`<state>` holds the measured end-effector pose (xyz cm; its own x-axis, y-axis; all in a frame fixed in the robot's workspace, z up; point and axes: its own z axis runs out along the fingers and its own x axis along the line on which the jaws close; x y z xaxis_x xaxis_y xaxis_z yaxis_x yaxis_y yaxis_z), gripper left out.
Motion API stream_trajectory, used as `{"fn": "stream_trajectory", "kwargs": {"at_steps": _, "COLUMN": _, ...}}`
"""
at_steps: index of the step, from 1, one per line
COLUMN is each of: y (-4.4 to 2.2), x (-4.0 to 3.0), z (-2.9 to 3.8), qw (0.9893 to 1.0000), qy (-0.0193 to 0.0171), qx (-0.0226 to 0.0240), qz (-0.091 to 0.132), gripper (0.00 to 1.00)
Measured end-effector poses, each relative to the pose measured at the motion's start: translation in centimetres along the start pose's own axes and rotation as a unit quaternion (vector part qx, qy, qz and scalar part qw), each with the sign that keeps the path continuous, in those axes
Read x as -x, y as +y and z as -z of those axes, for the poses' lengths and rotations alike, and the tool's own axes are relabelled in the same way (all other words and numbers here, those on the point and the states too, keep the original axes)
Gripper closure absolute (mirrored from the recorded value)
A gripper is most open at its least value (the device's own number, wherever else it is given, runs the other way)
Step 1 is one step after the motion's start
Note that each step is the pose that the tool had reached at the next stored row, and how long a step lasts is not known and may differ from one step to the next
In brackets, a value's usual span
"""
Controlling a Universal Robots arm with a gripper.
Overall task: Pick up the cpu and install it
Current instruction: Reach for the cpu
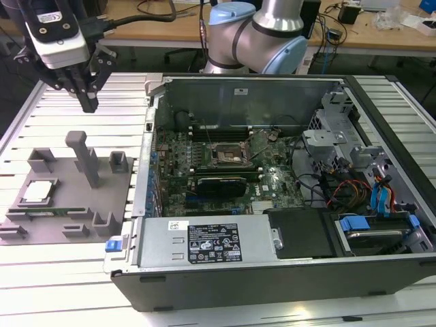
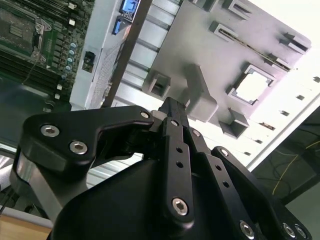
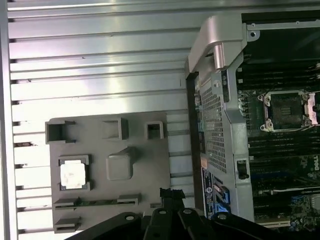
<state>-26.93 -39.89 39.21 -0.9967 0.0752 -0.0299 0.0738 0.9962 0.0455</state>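
The cpu (image 1: pixel 37 192), a small square chip with a shiny silver top, lies in a pocket of the grey holder plate (image 1: pixel 61 174) at the exterior view's left. It also shows in both wrist views (image 2: pixel 254 86) (image 3: pixel 73 175). My gripper (image 1: pixel 89 103) hangs above the far side of that plate, well clear of the chip, with its black fingers together and nothing between them. The dark motherboard socket (image 1: pixel 228 155) with its metal frame sits in the open computer case (image 1: pixel 272 272), and the first wrist view shows the socket (image 3: pixel 287 107) too.
A tall grey post (image 1: pixel 85 157) rises from the holder plate between my gripper and the cpu. A thin green memory stick (image 1: pixel 51 211) lies in a slot near the chip. The case's raised side wall (image 1: pixel 146 170) stands between plate and motherboard. Cables and drive bays (image 1: pixel 368 197) fill the case's right.
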Motion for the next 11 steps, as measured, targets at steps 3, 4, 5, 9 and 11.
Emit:
{"fn": "stream_trajectory", "kwargs": {"at_steps": 3, "y": -0.09, "x": -1.2, "z": -0.14, "qw": 1.0, "qy": -0.0005, "qx": 0.0, "qz": 0.0, "gripper": 0.89}}
{"fn": "stream_trajectory", "kwargs": {"at_steps": 4, "y": -0.12, "x": -1.52, "z": -0.2, "qw": 1.0, "qy": -0.0005, "qx": 0.0001, "qz": 0.0, "gripper": 0.89}}
{"fn": "stream_trajectory", "kwargs": {"at_steps": 5, "y": -0.14, "x": -1.75, "z": -0.23, "qw": 1.0, "qy": -0.0006, "qx": 0.0, "qz": 0.0, "gripper": 0.89}}
{"fn": "stream_trajectory", "kwargs": {"at_steps": 9, "y": -0.21, "x": -2.65, "z": -0.38, "qw": 1.0, "qy": -0.0006, "qx": 0.0001, "qz": 0.0, "gripper": 0.89}}
{"fn": "stream_trajectory", "kwargs": {"at_steps": 11, "y": -0.24, "x": -3.02, "z": -0.43, "qw": 1.0, "qy": -0.0007, "qx": 0.0001, "qz": 0.0, "gripper": 0.89}}
